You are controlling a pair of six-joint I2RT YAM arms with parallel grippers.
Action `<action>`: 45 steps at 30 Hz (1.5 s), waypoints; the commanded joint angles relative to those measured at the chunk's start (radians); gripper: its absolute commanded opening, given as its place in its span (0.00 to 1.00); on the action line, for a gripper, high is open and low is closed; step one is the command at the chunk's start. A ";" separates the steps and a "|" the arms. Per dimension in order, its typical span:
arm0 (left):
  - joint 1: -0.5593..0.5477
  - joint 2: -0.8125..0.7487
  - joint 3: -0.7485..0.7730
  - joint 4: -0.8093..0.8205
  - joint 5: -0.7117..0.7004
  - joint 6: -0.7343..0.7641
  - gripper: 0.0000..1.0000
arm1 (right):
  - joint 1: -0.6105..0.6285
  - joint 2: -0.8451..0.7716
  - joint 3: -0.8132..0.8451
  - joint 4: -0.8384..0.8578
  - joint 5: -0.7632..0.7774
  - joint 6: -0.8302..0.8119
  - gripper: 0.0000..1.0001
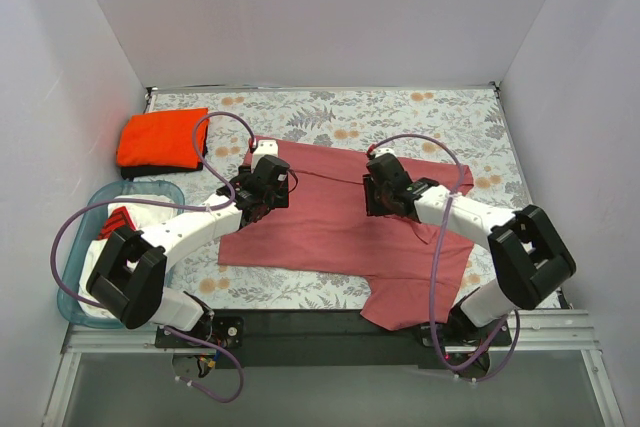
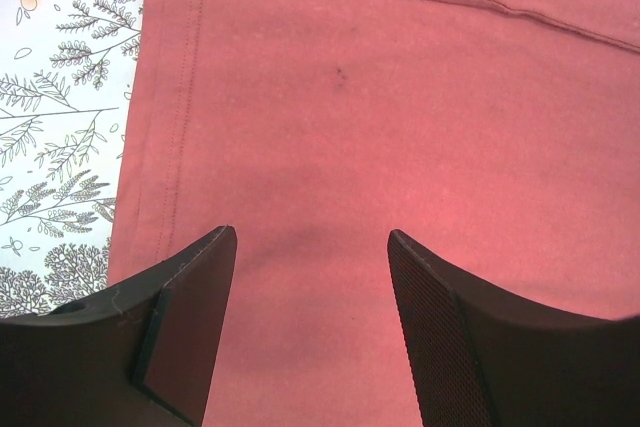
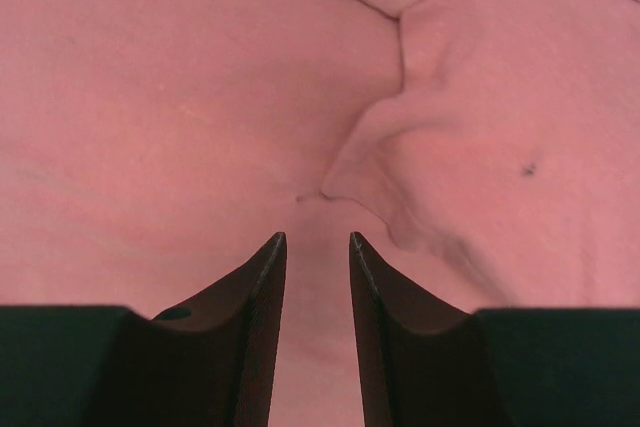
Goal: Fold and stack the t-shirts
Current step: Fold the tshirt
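Figure: two-arm rig. The left arm (image 1: pixel 190 227) and right arm (image 1: pixel 470 217) were each built of white tubular links joined by bulky black joint housings (image 1: pixel 127 277), ending in a black wrist block. A translucent lilac cable (image 1: pixel 75 222) looped loosely from each base up to the wrist. The left gripper (image 2: pixel 312 242) carried two matte black, wedge-shaped fingers (image 2: pixel 190 317), one inner pad finely cross-hatched. The right gripper (image 3: pixel 317 242) bore like black fingers that tapered to thin, pointed tips.
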 commanded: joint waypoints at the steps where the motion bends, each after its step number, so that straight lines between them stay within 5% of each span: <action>1: 0.001 -0.005 0.041 -0.009 -0.022 -0.006 0.61 | 0.049 0.056 0.078 0.020 0.143 0.041 0.38; 18: 0.000 -0.008 0.044 -0.015 -0.007 -0.012 0.61 | 0.081 0.249 0.168 -0.021 0.238 0.107 0.32; 27: 0.001 -0.007 0.044 -0.018 -0.007 -0.012 0.61 | 0.081 0.229 0.170 -0.050 0.290 0.119 0.02; 45: 0.001 0.008 0.048 -0.026 -0.002 -0.012 0.61 | 0.079 0.209 0.273 -0.188 0.135 0.086 0.01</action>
